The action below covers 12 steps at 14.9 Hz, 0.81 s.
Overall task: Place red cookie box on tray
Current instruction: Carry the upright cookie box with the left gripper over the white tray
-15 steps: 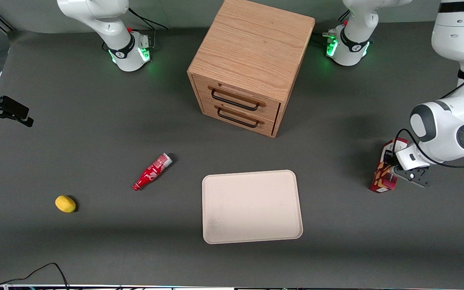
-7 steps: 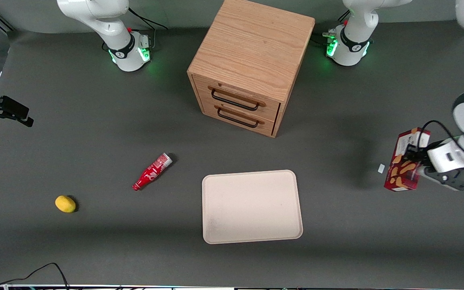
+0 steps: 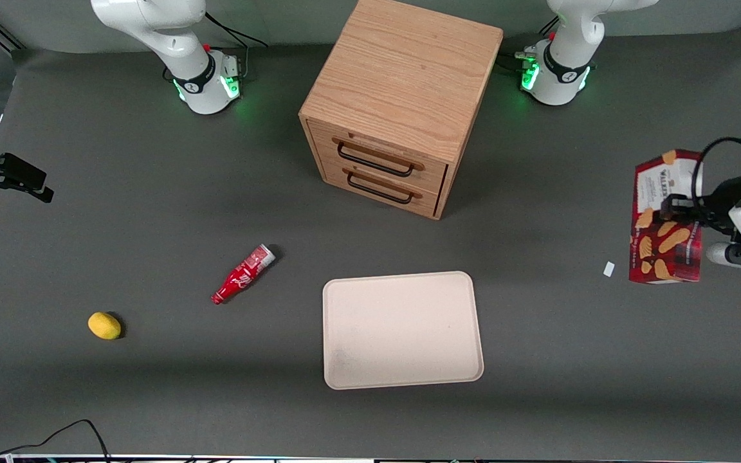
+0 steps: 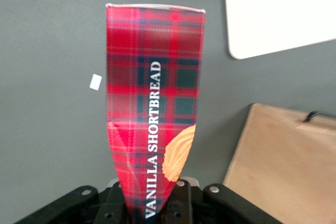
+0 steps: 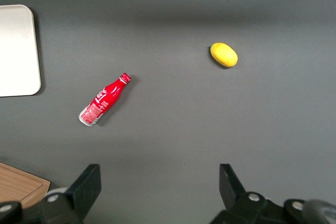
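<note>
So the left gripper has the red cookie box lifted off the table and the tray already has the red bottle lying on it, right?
Not quite. The gripper does hold the red cookie box lifted off the table, but the front view shows the red bottle lying on the table beside the tray, toward the parked arm's end, not on it.

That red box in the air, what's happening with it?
The working arm's gripper is shut on the red cookie box and holds it above the table at that arm's end. The tray, where the box should go, lies bare nearer the middle. A small red bottle and a lemon lie toward the parked arm's end.
</note>
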Motion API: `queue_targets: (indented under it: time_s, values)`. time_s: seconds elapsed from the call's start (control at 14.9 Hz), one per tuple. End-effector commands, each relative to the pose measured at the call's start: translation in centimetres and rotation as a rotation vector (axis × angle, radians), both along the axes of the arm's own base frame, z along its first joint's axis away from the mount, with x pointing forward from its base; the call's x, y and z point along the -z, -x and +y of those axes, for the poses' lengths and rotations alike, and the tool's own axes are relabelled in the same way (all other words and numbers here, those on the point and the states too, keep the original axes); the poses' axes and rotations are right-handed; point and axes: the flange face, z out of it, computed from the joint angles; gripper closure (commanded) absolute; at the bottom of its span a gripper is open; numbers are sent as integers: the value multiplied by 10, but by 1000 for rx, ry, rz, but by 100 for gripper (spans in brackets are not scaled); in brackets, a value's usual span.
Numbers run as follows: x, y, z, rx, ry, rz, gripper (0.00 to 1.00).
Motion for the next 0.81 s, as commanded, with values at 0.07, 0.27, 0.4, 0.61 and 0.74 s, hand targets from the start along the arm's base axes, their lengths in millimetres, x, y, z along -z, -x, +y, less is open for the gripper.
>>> queue_targets:
  time_s: [0.07,0.27,0.4,0.61,0.74]
  values:
    - [-12,1,-88,-119,-31,21,100]
    - [21,-17,-158,-218,-24,-49,100]
    - [66,-35,-193,-242,-24,-80,100]
    - [144,-61,-222,-273,-55,-127,100]
    - [195,-72,-233,-276,-77,-166,100]
